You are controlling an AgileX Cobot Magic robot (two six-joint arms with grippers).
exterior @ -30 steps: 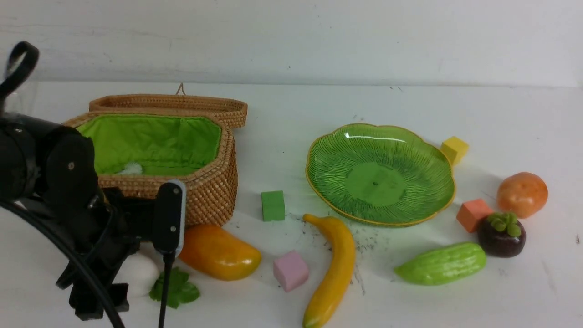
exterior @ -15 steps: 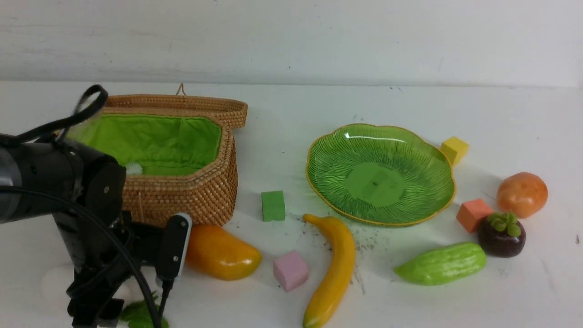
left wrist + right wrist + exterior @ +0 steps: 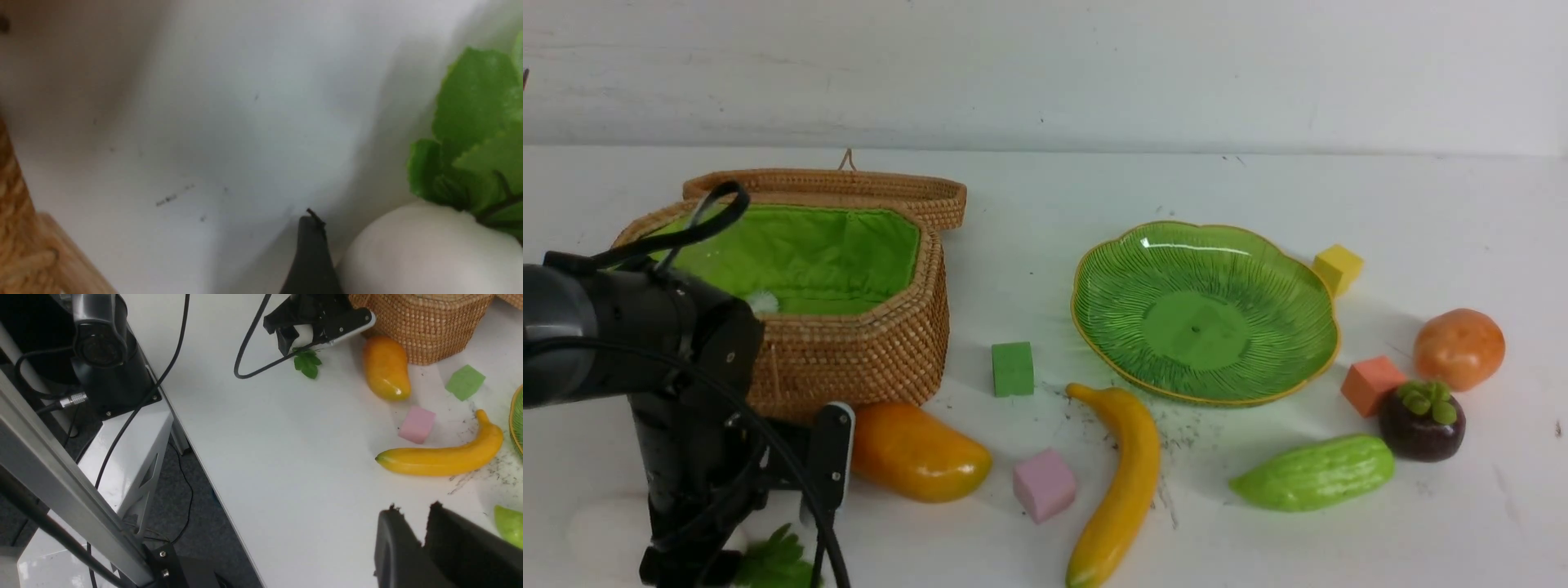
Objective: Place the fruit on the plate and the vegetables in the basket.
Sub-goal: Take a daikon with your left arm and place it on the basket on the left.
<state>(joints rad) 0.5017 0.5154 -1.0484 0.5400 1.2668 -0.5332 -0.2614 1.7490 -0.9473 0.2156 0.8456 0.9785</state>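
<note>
My left gripper (image 3: pixel 698 547) is low at the table's near left corner, open, with its jaws astride the white radish (image 3: pixel 600 531). In the left wrist view one black finger (image 3: pixel 311 257) stands close beside the radish (image 3: pixel 421 253), whose green leaves (image 3: pixel 474 134) spread beyond. The mango (image 3: pixel 919 453) lies just in front of the open basket (image 3: pixel 882 343). The banana (image 3: pixel 1123 482) lies below the empty plate (image 3: pixel 1201 318). Gourd (image 3: pixel 1313 474), mangosteen (image 3: pixel 1421 420) and orange tomato ball (image 3: pixel 1459 347) sit at the right. My right gripper (image 3: pixel 412 510) is slightly open, empty and hovers near the banana (image 3: pixel 445 455).
Foam cubes are scattered about: green (image 3: pixel 1013 369), pink (image 3: pixel 1044 485), orange (image 3: pixel 1372 385), yellow (image 3: pixel 1338 268). The basket's lid (image 3: pixel 849 192) lies open behind it. The table's front edge (image 3: pixel 212 457) runs close by, with a camera mount and cables beyond.
My left arm has dropped lower and nearer, and its jaws have narrowed around the radish. The radish's leaves have shifted left toward the front edge. The right arm shows no change.
</note>
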